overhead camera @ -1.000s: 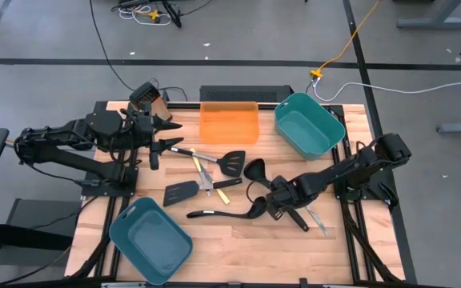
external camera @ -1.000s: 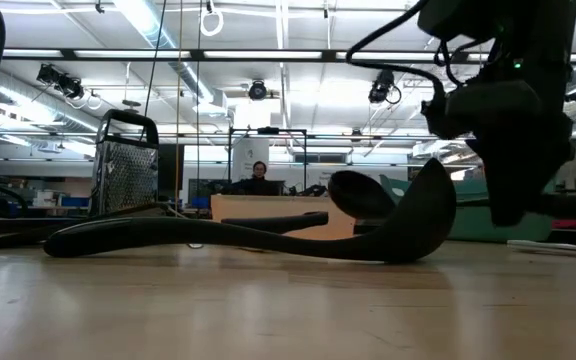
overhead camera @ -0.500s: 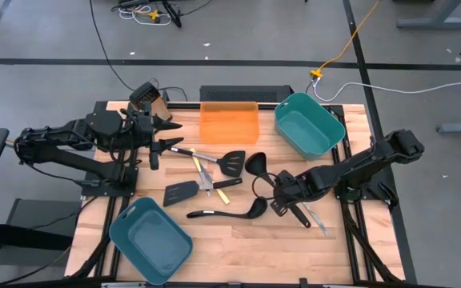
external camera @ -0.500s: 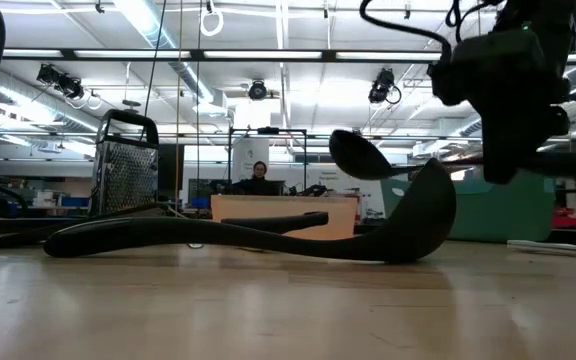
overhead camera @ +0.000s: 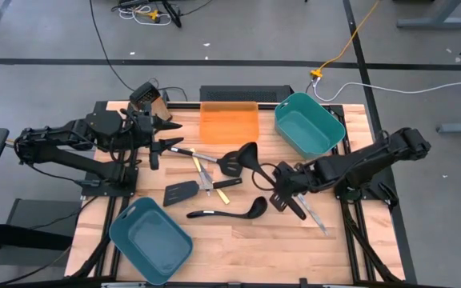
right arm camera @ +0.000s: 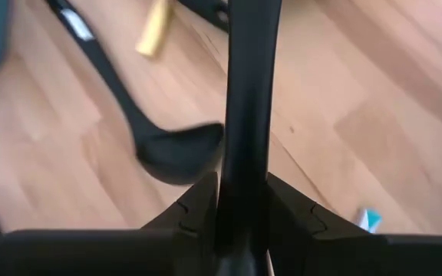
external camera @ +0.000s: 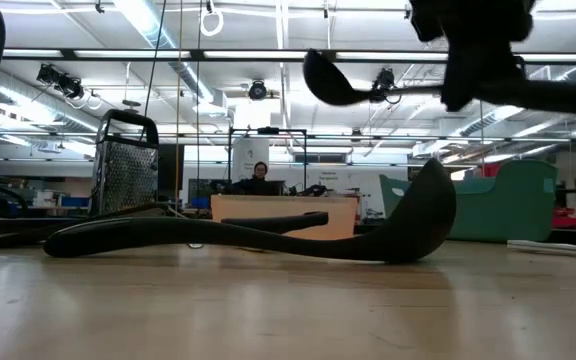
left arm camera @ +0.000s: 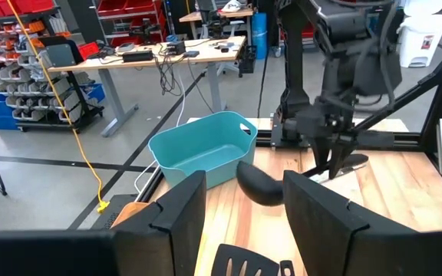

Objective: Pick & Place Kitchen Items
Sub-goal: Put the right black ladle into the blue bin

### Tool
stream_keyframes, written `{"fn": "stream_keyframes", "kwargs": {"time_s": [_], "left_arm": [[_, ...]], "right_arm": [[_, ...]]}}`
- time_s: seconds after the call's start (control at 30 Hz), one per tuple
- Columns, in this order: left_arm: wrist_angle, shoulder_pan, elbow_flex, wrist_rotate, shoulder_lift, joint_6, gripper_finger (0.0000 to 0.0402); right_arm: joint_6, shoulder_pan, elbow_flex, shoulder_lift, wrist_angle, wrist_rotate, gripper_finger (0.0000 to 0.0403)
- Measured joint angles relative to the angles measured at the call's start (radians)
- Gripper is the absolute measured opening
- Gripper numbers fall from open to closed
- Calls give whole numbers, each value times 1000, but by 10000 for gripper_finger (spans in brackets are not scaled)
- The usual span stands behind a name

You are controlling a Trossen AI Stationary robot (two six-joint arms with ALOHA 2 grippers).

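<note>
My right gripper [overhead camera: 282, 190] hangs over the table's right middle, shut on a black ladle [overhead camera: 250, 156], whose bowl [external camera: 330, 80] points toward the far left. A second black ladle [overhead camera: 226, 212] lies flat on the table just nearer. Two black slotted spatulas [overhead camera: 232, 162] [overhead camera: 181, 192] and yellow-handled pieces [overhead camera: 226, 184] lie left of it. Silver cutlery [overhead camera: 316, 218] lies under the right arm. My left gripper [overhead camera: 162, 138] stays open, raised over the far left. My right gripper pinches the ladle's handle [right arm camera: 245, 146] between its two fingers [right arm camera: 196, 211], partway along it, with the free end [overhead camera: 301, 210] sticking out behind. The fingers slant down from the table's right. The ladle is lifted clear and roughly level.
A teal bin [overhead camera: 309, 122] stands at the far right and another [overhead camera: 150, 238] at the near left. An orange tray [overhead camera: 229, 122] lies at the far middle. A metal grater [overhead camera: 149, 100] stands at the far left, behind my left gripper.
My right gripper has risen with the ladle, turning as it went. The ladle has come off the table and now hangs clear, its bowl swung toward the far edge. The second ladle has stayed where it was.
</note>
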Motion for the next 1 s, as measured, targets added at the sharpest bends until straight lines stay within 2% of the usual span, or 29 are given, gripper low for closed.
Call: {"fn": "stream_keyframes", "kwargs": {"time_s": [0.4,0.8,1.0], "left_arm": [[0,0,0,0,0,0,181],[0,0,0,0,0,0,181],[0,0,0,0,0,0,181]], "right_arm": [[-147,-26,187,0,0,8,88],[-196,-26,263,1,-6,-13,88],[-219,-41,339,3,-111,-45,88]]}}
